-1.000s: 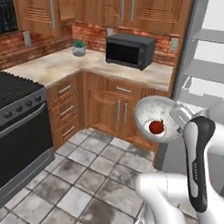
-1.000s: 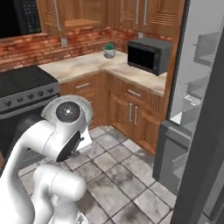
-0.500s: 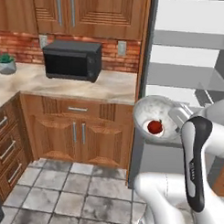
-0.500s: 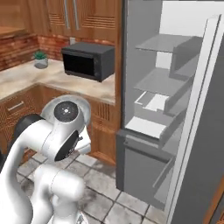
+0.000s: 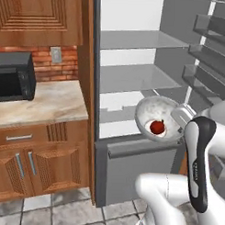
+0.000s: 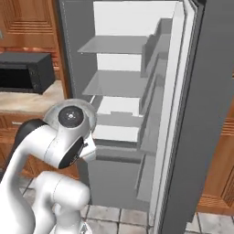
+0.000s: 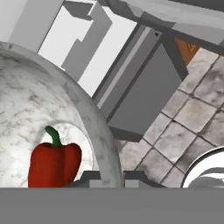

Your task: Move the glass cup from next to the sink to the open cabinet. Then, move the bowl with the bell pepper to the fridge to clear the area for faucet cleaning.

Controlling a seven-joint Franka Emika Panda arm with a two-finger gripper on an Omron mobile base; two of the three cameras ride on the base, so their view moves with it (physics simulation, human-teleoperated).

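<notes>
Before the open fridge [image 5: 134, 78], gripper [image 7: 108, 177] pinches the bowl's [image 5: 151, 113] rim.

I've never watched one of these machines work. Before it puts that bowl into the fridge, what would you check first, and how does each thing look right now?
1. Grip on the bowl: ok. In the hand view the gripper is pinched on its rim.
2. Bell pepper inside the bowl: ok, it lies in the bottom.
3. Bowl level: not ok, it looks tilted toward the camera in the left base view, so the pepper might roll.
4. Fridge door open: ok, it stands wide open.
5. Free shelf space: ok, the shelves that show look bare.
6. Bowl fits between the shelves: cannot tell from these views.
</notes>
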